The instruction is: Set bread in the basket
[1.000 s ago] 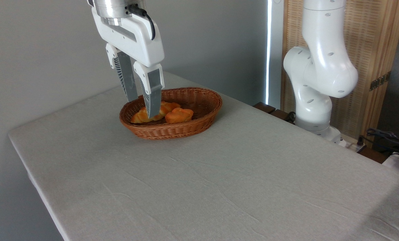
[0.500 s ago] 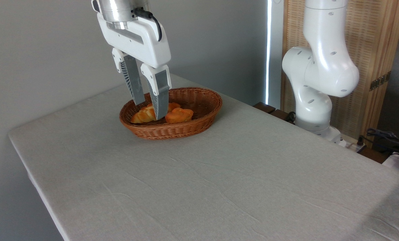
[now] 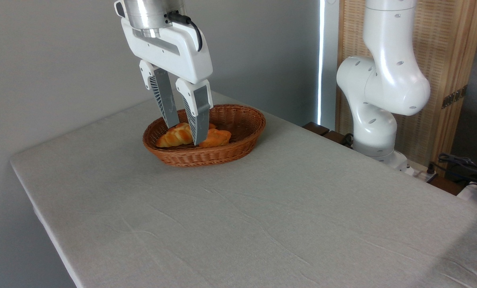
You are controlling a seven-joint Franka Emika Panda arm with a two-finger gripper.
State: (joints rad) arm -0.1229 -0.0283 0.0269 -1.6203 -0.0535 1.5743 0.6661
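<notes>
— Where the basket (image 3: 238,138) sits toward the far left of the counter (image 3: 262,224), what does it hold?
— Item one: bread (image 3: 218,138), small orange bun, lying inside the basket, partly hidden behind one finger. Item two: braided loaf (image 3: 174,137), golden, just beside the bun on its left, also inside.
— And the gripper (image 3: 185,132)?
— Hanging over the basket, fingers (image 3: 198,120) apart and pointing down, nothing between them, tips level with the loaf in this view. Arm base (image 3: 376,120) stands at the counter's far right edge.
</notes>
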